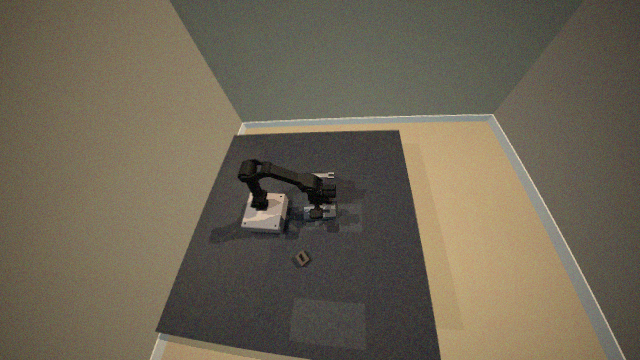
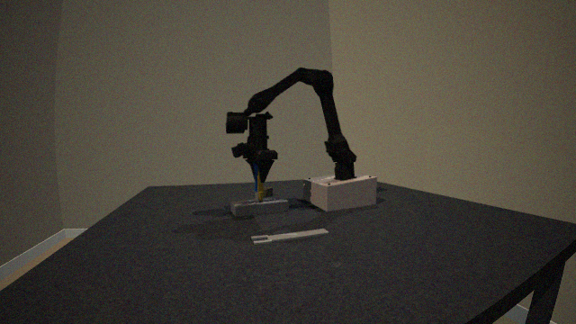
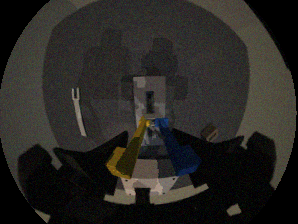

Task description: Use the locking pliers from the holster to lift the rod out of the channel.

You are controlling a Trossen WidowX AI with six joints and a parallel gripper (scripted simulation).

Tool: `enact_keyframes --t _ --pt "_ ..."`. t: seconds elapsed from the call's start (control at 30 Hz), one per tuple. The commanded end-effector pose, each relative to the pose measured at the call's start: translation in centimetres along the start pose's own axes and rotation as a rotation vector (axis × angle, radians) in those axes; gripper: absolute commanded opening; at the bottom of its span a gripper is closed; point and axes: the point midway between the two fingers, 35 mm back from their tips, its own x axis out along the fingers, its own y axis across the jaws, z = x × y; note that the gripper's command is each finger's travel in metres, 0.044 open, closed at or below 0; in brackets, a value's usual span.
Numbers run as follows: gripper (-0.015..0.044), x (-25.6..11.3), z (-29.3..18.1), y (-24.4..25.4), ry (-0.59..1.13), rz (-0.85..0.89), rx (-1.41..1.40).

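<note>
My gripper points down and is shut on the locking pliers, which have one yellow and one blue handle. The handles spread apart upward between my fingers, and the jaws point down. The grey channel block lies below, with a dark narrow slot in its top. In the exterior view the jaws are at or just above the block's top. I cannot tell whether they are inside the channel or how wide they stand. The rod is not distinct.
A pale forked tool lies to one side of the block. A small brown block with a slot, possibly the holster, lies on the other side. The white arm base stands behind. A pale rectangle marks the table.
</note>
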Motion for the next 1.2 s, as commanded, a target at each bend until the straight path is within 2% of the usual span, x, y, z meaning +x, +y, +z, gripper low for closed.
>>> enact_keyframes --t 0.0,1.17 --pt "0.0310 0.18 0.09 -0.06 -0.004 -0.003 -0.003" --pt "0.0263 0.18 0.09 -0.43 -0.004 -0.003 -0.003"
